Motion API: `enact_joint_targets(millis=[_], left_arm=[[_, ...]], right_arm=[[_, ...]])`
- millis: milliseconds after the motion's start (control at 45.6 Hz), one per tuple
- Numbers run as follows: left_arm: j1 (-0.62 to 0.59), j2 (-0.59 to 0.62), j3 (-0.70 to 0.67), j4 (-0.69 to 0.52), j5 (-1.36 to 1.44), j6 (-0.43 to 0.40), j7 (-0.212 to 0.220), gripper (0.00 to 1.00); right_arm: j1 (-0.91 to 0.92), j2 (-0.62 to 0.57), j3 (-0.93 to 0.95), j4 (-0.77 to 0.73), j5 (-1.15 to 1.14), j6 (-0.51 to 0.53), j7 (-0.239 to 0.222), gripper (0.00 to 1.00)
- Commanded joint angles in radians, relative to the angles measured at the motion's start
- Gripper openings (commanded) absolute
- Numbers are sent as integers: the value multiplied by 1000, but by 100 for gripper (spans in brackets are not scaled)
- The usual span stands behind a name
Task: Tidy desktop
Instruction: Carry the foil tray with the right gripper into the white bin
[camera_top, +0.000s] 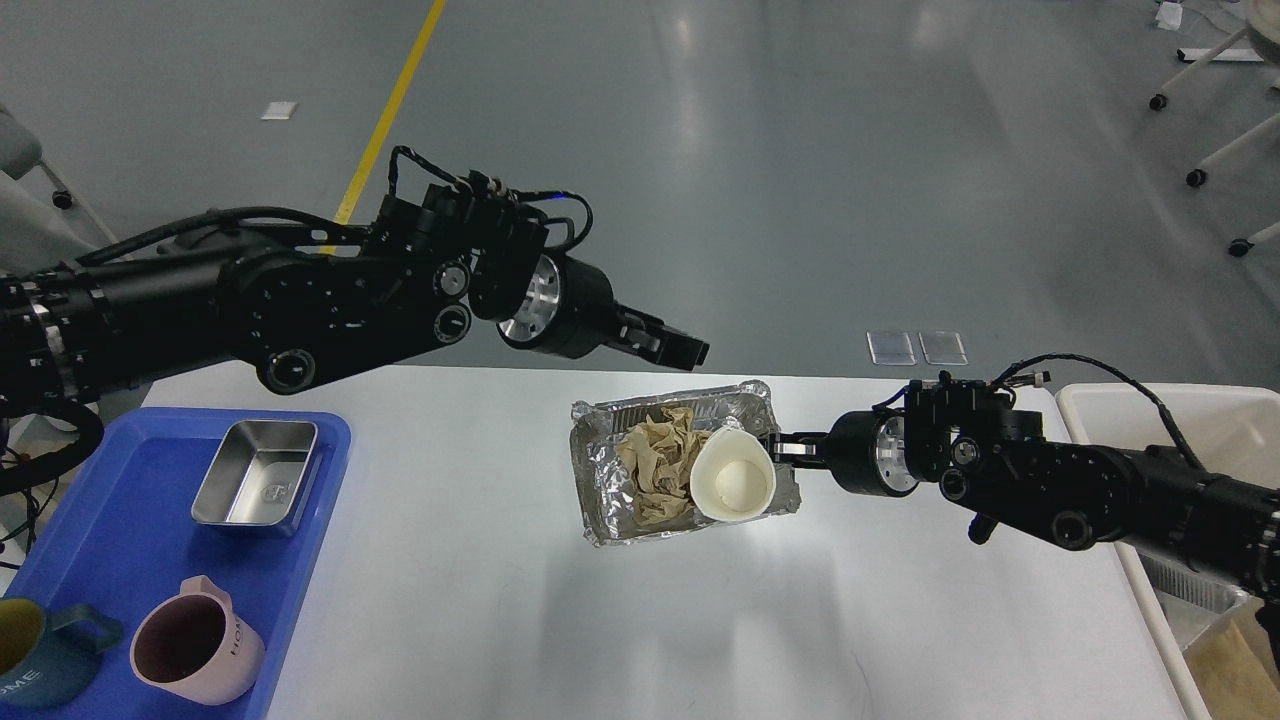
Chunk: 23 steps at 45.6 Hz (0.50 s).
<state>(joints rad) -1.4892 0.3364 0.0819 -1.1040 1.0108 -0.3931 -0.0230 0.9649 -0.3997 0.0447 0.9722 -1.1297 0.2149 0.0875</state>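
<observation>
Foil tray of rubbish seemingly hangs pinched in my right pincer over the middle of the table, desktop below nearly bare, left pincer raised.

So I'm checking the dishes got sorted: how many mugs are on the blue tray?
2. A pink mug stands near the front of the blue tray; a dark blue mug sits left of it at the picture's edge, partly cut off. More could lie out of view.

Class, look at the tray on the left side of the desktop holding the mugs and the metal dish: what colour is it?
The tray is plain blue, seen in the head view.
</observation>
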Motion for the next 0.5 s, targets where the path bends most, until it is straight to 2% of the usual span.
enact_joint_targets(millis=[0,219,483], left_arm=[[12,45,-51,68,-133,95,-9,77],[150,96,-214,184,-443,215,-9,79],[348,134,-451,225,-547,286,-11,79]], right_arm=[[0,-16,7,-4,22,-5,0,0],[-18,-62,46,-9,68,-49,0,0],[-92,-133,130,-52,221,-184,-3,0]])
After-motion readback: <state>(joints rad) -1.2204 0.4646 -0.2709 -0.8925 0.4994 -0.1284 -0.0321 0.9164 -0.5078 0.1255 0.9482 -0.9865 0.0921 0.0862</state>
